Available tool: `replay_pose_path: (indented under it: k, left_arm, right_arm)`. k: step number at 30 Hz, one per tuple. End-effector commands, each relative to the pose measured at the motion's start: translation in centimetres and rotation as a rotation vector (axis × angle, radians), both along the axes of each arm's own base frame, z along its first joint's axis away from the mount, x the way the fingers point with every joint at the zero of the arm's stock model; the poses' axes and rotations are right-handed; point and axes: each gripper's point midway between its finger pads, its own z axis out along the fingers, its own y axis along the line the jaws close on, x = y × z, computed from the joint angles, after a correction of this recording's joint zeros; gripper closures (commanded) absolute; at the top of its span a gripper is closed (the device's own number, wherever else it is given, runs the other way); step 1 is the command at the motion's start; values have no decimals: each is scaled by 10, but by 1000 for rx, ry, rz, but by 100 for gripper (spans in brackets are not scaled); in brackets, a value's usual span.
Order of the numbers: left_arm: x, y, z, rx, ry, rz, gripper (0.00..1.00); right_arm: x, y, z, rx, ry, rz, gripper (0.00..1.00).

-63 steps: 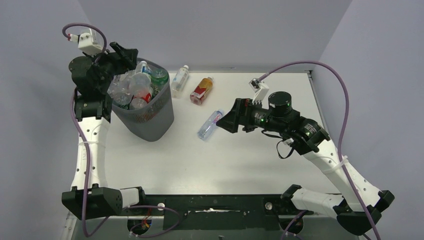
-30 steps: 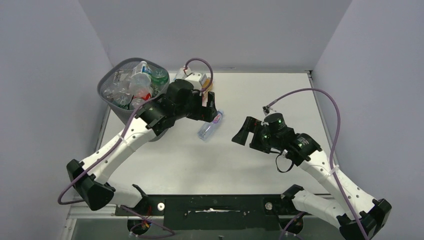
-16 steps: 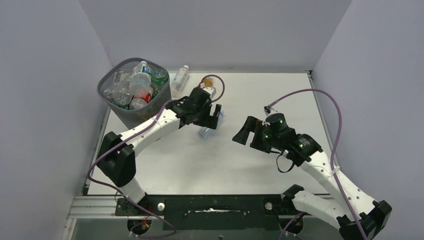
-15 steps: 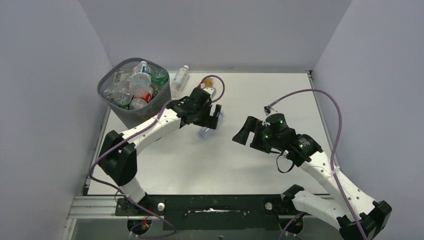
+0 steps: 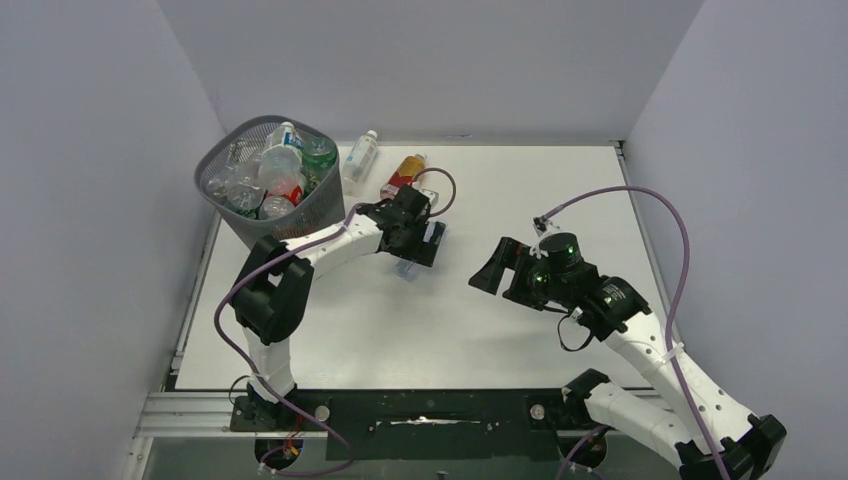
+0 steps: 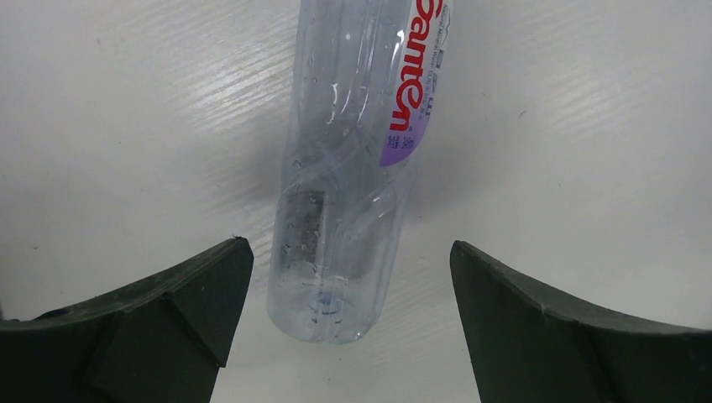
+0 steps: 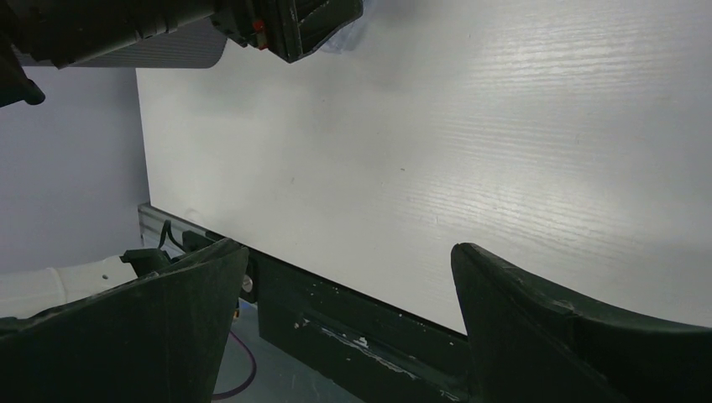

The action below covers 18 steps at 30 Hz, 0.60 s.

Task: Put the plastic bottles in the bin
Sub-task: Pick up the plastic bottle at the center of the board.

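A clear bottle (image 6: 353,159) with red lettering and a purple label lies on the white table. Its base sits between the spread fingers of my left gripper (image 6: 348,277), which is open and not touching it. From above, the left gripper (image 5: 425,243) covers most of this bottle (image 5: 406,268). The dark mesh bin (image 5: 312,212) stands at the far left, holding several bottles (image 5: 275,170). A clear bottle (image 5: 360,157) and an amber bottle (image 5: 402,175) lie right of the bin. My right gripper (image 5: 490,275) is open and empty, right of the left gripper; it also shows in the right wrist view (image 7: 348,252).
White walls close in the table on three sides. The black mounting rail (image 5: 430,410) runs along the near edge. The left arm (image 7: 285,21) shows at the top of the right wrist view. Purple cables loop off both arms.
My left arm swung from the bin to the clear bottle mid-table and came down over it. My right gripper drew back from that bottle, toward the near right.
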Motion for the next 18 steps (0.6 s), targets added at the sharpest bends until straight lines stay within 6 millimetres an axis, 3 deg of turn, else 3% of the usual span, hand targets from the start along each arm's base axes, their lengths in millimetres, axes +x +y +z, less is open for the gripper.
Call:
replay_pose_path:
  k: [1, 6, 12, 14, 18]
  left_arm:
    - [24, -17, 15, -55, -74, -21, 11]
    - [26, -16, 3, -32, -56, -17, 17]
    - [22, -15, -1, -21, -32, -21, 44]
    - [20, -14, 0, -20, -25, -21, 52]
    - [18, -16, 14, -44, -30, -24, 56]
  right_arm:
    - [3, 1, 9, 32, -48, 13, 2]
    - [4, -1, 9, 41, -51, 13, 2]
    - [6, -4, 9, 41, -50, 12, 2]
    - [6, -5, 8, 43, -48, 13, 2]
    - [7, -4, 6, 56, -44, 16, 2]
